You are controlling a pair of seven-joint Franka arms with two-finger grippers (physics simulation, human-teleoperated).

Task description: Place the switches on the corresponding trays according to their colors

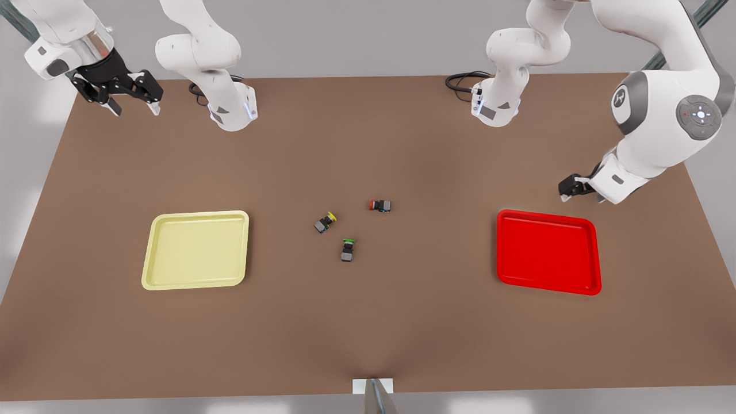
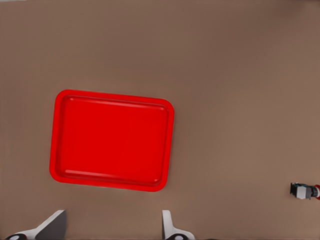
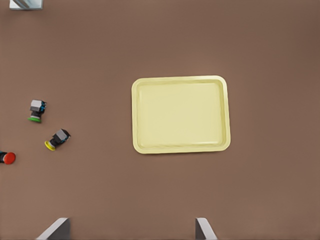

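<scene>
Mid-table, the red switch (image 1: 380, 205) looks tiny, rigid, light: pinch its boxy body. Left gripper (image 2: 112, 225) and right gripper (image 3: 131, 229) hang wide, empty.

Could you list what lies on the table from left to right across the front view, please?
Yellow tray → yellow-capped switch → green-capped switch → red-capped switch → red tray.

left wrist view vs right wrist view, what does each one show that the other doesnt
Left wrist view alone: the red tray, empty, and the left gripper, fingers apart. Right wrist view alone: the yellow tray, empty, the yellow switch, the green switch and the right gripper, fingers apart. Shared: the brown table and the red switch, at the frame edge in both.
</scene>
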